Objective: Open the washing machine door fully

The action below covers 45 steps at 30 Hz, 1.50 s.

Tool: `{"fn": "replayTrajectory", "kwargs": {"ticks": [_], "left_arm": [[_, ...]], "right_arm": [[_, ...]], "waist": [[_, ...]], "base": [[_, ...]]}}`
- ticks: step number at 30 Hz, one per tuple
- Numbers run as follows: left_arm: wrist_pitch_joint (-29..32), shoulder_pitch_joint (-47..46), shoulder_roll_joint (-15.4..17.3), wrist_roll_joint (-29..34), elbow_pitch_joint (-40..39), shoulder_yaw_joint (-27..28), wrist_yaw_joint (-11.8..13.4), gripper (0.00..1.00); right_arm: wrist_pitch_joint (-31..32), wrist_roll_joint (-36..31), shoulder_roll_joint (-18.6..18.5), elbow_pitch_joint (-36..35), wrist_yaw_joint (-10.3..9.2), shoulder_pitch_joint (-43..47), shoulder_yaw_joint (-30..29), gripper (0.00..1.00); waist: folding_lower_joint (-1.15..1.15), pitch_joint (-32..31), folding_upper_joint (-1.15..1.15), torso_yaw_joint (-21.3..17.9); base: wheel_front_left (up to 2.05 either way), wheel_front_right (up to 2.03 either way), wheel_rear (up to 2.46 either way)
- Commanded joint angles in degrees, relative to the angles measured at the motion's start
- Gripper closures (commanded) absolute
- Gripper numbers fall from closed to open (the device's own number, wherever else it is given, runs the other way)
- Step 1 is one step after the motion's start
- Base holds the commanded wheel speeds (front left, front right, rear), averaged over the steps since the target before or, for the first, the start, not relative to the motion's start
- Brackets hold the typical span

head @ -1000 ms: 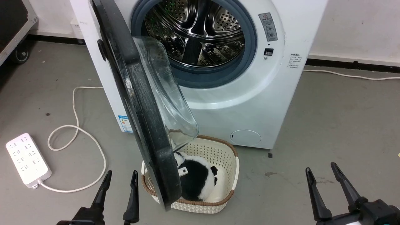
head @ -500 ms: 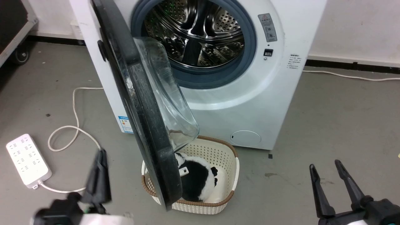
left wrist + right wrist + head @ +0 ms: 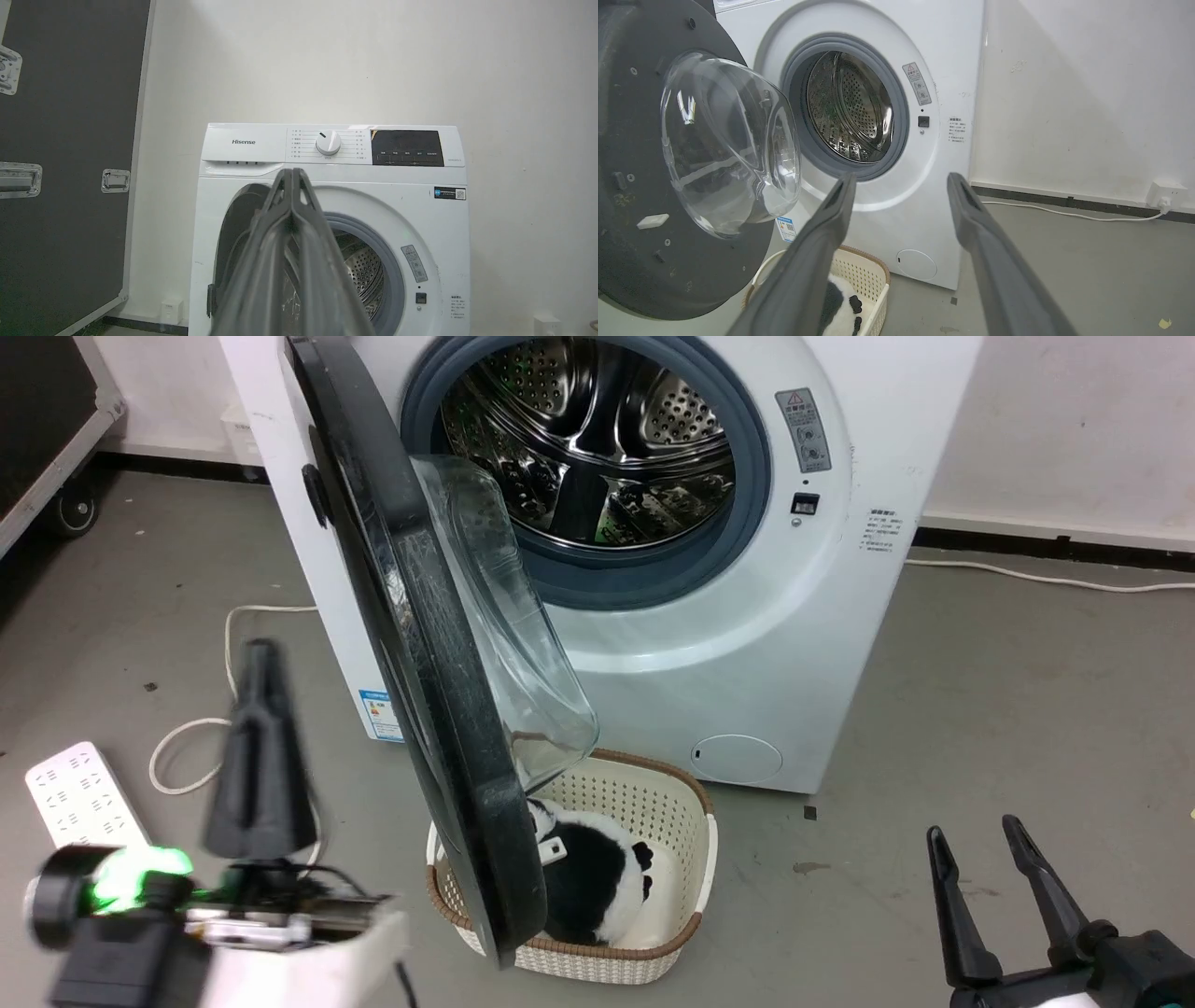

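The washing machine door [image 3: 425,653] stands swung out from the white washer [image 3: 747,644], edge-on to the head view, with its clear glass bowl [image 3: 509,616] facing the steel drum [image 3: 588,439]. The right wrist view shows the door's black inner face [image 3: 626,140] and bowl [image 3: 728,140]. My left gripper [image 3: 255,658] is shut and empty, raised over the floor left of the door and apart from it; its fingers [image 3: 292,186] meet at the tip. My right gripper [image 3: 973,831] is open at the lower right, far from the door, fingers [image 3: 831,219] spread.
A cream basket [image 3: 686,803] holding a black-and-white plush toy [image 3: 588,887] sits on the floor under the door's lower edge. A white power strip [image 3: 79,798] and its looped cable [image 3: 229,644] lie left. A black wheeled case [image 3: 37,420] stands at the far left.
My left gripper has gone from open to shut, and the arm has risen up the picture on the door's left. The door and right gripper have hardly moved; the camera shifted slightly.
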Motion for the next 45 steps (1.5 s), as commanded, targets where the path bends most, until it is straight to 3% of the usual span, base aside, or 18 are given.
{"fn": "replayTrajectory", "kwargs": {"ticks": [1, 11, 20, 32, 45], "left_arm": [[-0.29, -1.02, 0.2, 0.82, -0.43, -0.88, -0.45, 1.0], [2.93, -0.89, 0.67, 3.78, 3.35, -11.68, -3.92, 1.0], [6.73, 3.0, 0.51, 2.59, 15.96, -18.4, -4.9, 1.0], [6.24, 0.78, 0.46, 0.74, 29.61, -16.44, -2.17, 1.0], [5.1, 1.1, 2.58, -2.35, 31.33, -10.7, 1.21, 1.0]], "right_arm": [[-0.25, 0.28, 0.28, 0.09, 0.03, -0.25, 0.05, 0.0], [-0.25, 0.61, 0.28, 0.46, 0.03, -0.51, 0.43, 0.0], [-0.25, 0.57, 0.28, 0.83, 0.03, -0.8, 0.39, 0.0], [-0.25, 0.89, 0.28, 1.83, 0.03, -0.68, 0.78, 0.0], [-0.25, 1.34, 0.28, 2.3, 0.03, -0.55, 1.11, 0.0]], "waist": [[0.0, -0.02, 0.0, -0.11], [0.0, 0.4, 0.0, -1.06], [0.0, 1.4, 0.0, -1.43], [0.0, 2.4, 0.0, 1.74], [0.0, 3.31, 0.0, 12.03]], "base": [[0.0, 0.0, 0.0], [0.0, 0.0, 0.0], [0.0, 0.0, 0.0], [0.0, 0.0, 0.0], [0.0, 0.0, 0.0]]}}
